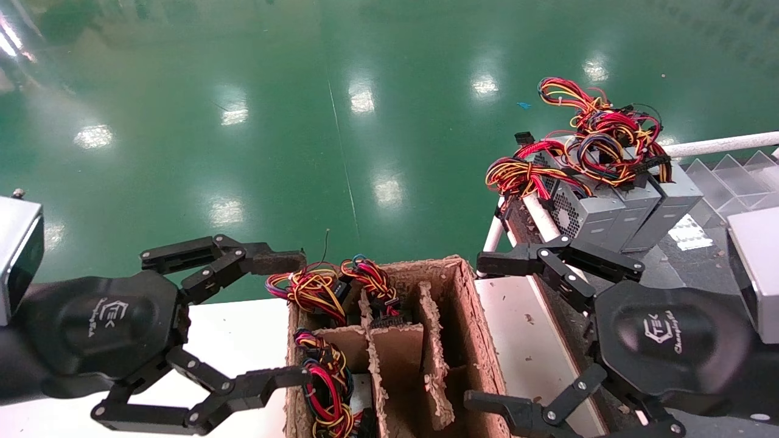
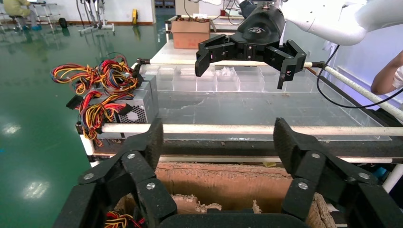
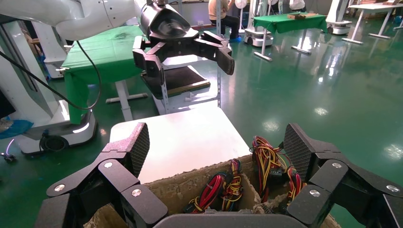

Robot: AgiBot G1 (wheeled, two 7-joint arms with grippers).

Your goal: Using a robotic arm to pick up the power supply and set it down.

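Three grey power supplies stand side by side on the dark belt at the right, under tangled red-yellow-blue wires [image 1: 599, 137]. The leftmost power supply [image 1: 587, 216] [image 2: 140, 111] shows a perforated grille face. I cannot tell which of them is the task's own. My right gripper [image 1: 481, 331] [image 3: 217, 147], on the arm with the plain light-grey wrist box [image 1: 754, 274], hangs open and empty. It is nearer to me than the supplies, over the strip between the cardboard box and the belt. My left gripper [image 1: 291, 319] [image 2: 218, 142] stands open and empty at the box's left wall.
A worn cardboard box [image 1: 468, 316] with dividers holds more wire bundles [image 1: 316, 292] in its left compartments. A white table [image 1: 237, 334] lies to its left. White rails [image 1: 541, 222] edge the belt, clear plastic trays [image 1: 736, 176] sit behind, and green floor lies beyond.
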